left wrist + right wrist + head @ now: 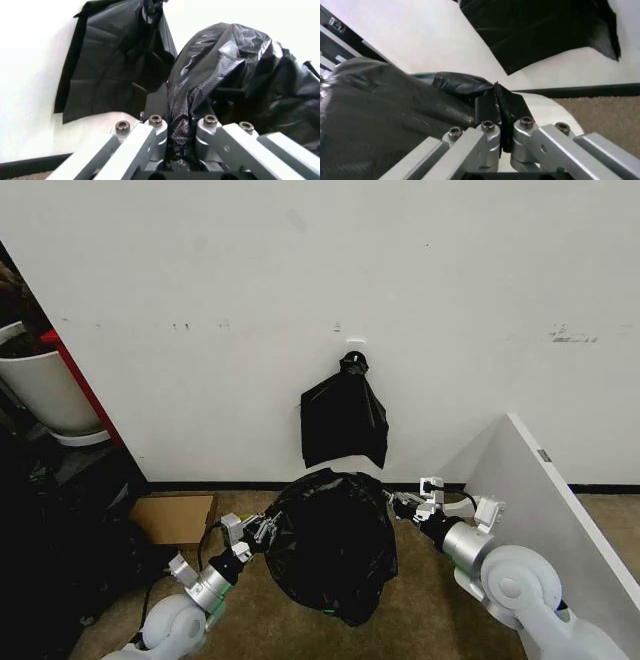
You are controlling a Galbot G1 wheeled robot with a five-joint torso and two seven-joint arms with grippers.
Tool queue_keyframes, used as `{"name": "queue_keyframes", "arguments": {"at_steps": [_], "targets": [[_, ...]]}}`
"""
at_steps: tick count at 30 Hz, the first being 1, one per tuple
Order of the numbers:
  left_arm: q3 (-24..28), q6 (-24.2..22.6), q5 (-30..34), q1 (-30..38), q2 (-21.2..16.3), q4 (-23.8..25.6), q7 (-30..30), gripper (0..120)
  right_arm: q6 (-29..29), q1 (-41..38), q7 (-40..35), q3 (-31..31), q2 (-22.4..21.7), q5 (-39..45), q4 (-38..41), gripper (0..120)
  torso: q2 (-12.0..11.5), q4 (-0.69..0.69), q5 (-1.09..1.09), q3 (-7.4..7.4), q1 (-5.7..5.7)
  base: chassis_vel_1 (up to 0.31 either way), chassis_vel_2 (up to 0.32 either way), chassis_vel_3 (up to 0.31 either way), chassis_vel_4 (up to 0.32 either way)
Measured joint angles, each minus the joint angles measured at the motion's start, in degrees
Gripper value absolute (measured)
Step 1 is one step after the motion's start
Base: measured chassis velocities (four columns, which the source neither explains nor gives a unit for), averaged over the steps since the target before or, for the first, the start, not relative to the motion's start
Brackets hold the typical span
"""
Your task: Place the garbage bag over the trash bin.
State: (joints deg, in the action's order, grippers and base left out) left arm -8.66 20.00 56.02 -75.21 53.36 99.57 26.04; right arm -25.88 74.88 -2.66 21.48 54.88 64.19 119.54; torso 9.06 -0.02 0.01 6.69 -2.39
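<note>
The garbage bag [332,548] is glossy, crinkled black plastic, billowed into a dome low in front of the wall. My left gripper [262,530] is shut on its left edge, and the plastic runs up between the fingers [181,122]. At the bag's upper right edge my right gripper [402,505] is shut on a fold of it [502,112]. The trash bin is almost all hidden under the bag. A rounded white surface [547,108] below the right gripper looks like its wall.
A flat black bunch [343,425] hangs from a hook on the white wall just above the bag. A white panel [560,525] leans at the right. Flat cardboard [175,518] lies on the brown floor at the left, with a white plant pot [45,390] beyond it.
</note>
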Motion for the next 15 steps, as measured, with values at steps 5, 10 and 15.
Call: {"name": "queue_keyframes", "arguments": {"at_steps": [5,10,15], "targets": [[-0.12,-0.45,0.94,0.02,-0.13,0.4,0.04,4,0.91,-1.19,0.79,-0.45,-0.75,-0.87,-2.18,0,0.0,0.0,0.0,0.0,0.0,0.0,0.0,0.0,0.0],[-0.13,-0.69,1.23,0.01,-0.15,0.47,-0.02,4,1.98,-1.97,0.93,-1.23,-0.85,-1.22,-3.25,0,0.0,0.01,0.0,0.0,0.0,0.0,0.0,0.0,0.0],[0.02,-1.59,1.16,0.01,0.13,0.48,-2.49,4,3.39,-1.82,0.82,-1.45,-0.45,-1.78,-3.13,0,0.0,0.01,-0.01,-0.01,0.0,0.0,0.0,0.0,0.0]]}}
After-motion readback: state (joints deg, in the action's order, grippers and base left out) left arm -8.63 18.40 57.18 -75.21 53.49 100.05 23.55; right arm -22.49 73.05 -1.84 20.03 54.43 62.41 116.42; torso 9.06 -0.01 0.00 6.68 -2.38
